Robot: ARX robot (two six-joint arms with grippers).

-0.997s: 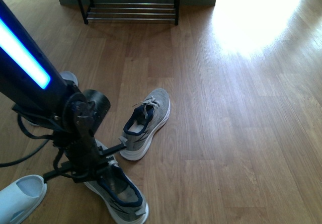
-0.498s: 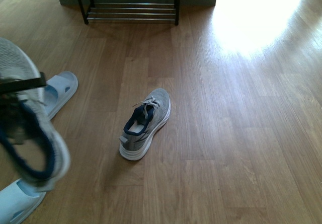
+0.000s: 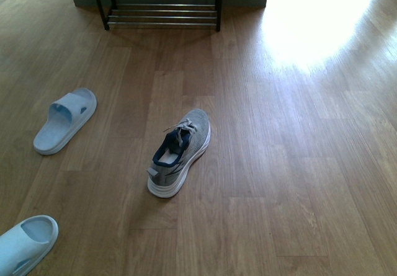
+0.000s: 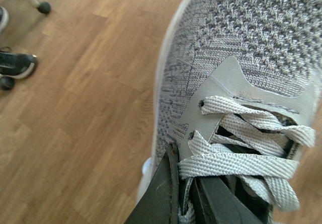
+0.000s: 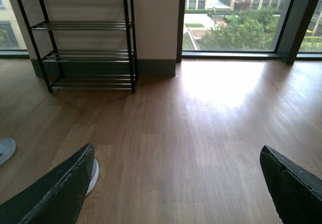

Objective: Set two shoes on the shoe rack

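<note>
In the left wrist view my left gripper (image 4: 183, 159) is shut on a grey sneaker (image 4: 251, 38), its dark fingers (image 4: 161, 194) pinching the upper's edge beside the laces, above the wooden floor. A second grey sneaker (image 3: 178, 155) stands on the floor mid-room in the front view; its white sole (image 5: 94, 176) shows beside one finger of my right gripper (image 5: 176, 151), which is open and holds nothing. The black shoe rack (image 3: 161, 6) with chrome bars stands against the far wall (image 5: 85, 38). Neither arm shows in the front view.
Two pale blue slides lie on the floor, one at the left (image 3: 64, 120) and one at the near left corner (image 3: 25, 244). A dark shoe (image 4: 15, 65) and a castor leg (image 4: 44, 6) show in the left wrist view. Large windows (image 5: 231, 12) stand right of the rack.
The left arm closed on the near sneaker, lifted it up at the left, and has now carried it out of the front view. The other sneaker has not moved.
</note>
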